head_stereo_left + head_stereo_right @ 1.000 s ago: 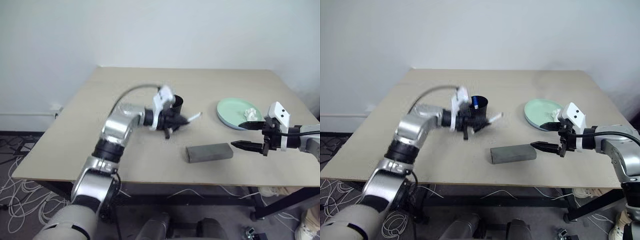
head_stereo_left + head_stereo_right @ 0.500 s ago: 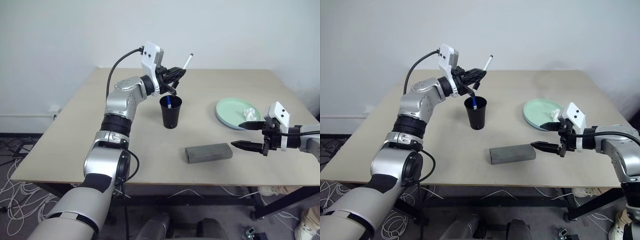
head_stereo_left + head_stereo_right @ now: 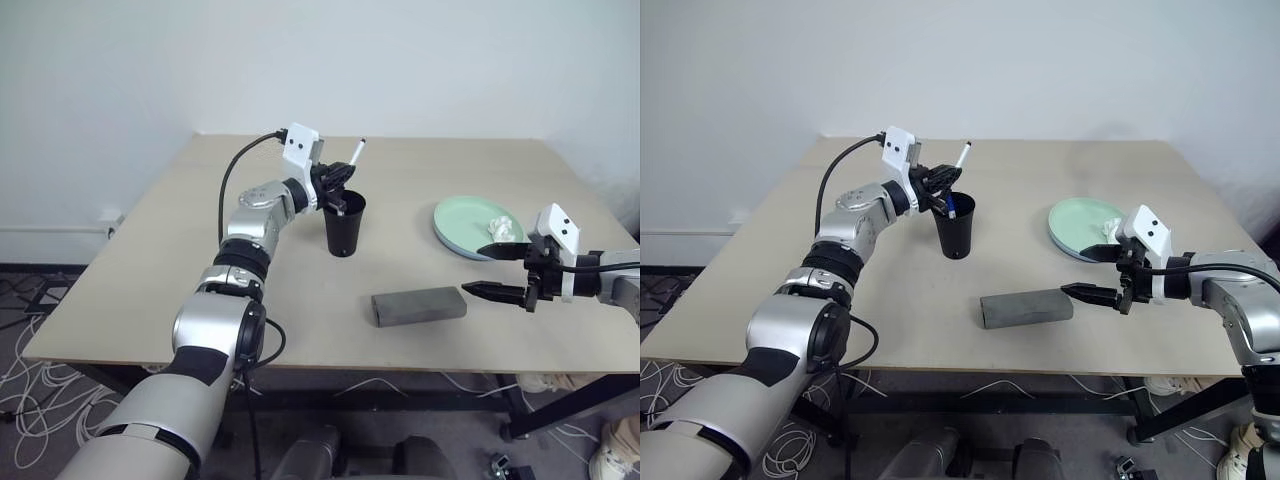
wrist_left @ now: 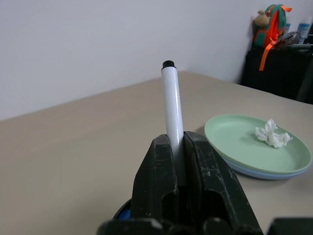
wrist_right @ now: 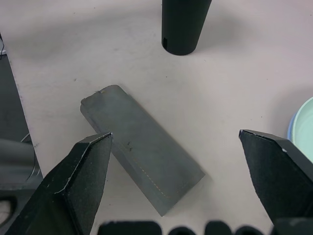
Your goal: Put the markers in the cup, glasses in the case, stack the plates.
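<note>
Over the tan table (image 3: 150,260), the left end effector (image 3: 343,186) reaches level, clamping a marker (image 3: 355,155); the right end effector (image 3: 492,270) hangs spread.

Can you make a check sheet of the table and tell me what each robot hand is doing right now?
Surface: tan table, level.
Job's things: black-capped marker over black cup; blue marker inside cup; grey case shut; mint green plate stacked on light blue plate.
Clutter: white tissue on green plate.
Hands: left hand shut on black-capped marker; right hand open, near case.
Cables: black cable on left arm; white cables on floor.
Surroundings: white wall.
</note>
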Controlling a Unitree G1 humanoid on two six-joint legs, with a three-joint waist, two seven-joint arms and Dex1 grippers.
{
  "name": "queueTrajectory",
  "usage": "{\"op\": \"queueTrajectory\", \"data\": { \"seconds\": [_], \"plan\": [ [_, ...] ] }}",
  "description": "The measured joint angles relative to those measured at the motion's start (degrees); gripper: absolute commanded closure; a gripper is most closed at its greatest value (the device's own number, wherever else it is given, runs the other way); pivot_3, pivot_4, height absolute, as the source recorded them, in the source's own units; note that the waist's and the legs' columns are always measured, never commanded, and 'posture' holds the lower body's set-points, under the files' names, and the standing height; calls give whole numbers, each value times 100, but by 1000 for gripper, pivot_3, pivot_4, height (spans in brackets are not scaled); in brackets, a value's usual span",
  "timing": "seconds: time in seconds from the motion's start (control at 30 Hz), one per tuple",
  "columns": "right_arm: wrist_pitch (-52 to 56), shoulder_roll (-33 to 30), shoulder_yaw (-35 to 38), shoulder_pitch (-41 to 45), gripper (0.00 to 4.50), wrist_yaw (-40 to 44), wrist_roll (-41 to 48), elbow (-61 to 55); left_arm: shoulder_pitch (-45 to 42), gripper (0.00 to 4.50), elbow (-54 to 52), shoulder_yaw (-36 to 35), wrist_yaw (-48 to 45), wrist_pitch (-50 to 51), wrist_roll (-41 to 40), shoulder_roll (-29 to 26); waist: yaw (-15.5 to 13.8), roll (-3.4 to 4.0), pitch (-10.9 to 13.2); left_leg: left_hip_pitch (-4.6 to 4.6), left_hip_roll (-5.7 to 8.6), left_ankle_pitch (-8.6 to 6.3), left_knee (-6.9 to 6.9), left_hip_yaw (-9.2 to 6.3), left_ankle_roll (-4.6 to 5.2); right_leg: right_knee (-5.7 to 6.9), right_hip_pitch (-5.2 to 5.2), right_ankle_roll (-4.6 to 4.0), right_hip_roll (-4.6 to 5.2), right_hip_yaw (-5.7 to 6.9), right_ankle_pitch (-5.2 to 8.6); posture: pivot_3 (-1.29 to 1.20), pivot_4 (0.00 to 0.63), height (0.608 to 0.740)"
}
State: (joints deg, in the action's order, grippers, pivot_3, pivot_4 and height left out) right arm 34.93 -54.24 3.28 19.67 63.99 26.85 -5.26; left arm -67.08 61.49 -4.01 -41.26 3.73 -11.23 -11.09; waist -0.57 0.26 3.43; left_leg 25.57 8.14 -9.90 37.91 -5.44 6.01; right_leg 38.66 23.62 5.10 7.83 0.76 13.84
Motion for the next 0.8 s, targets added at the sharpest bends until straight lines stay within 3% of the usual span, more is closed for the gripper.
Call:
{"op": "queueTrajectory", "data": {
  "seconds": [0.8],
  "plan": [
    [3, 0, 0, -5, 0, 0, 1, -6, -46, 4452, 181, -127, 9, -108, 15, 69, 0, 0, 0, 0, 0, 0, 1, 0, 0, 1, 1, 0, -1, 0, 0, 0, 0, 692]
  ]
}}
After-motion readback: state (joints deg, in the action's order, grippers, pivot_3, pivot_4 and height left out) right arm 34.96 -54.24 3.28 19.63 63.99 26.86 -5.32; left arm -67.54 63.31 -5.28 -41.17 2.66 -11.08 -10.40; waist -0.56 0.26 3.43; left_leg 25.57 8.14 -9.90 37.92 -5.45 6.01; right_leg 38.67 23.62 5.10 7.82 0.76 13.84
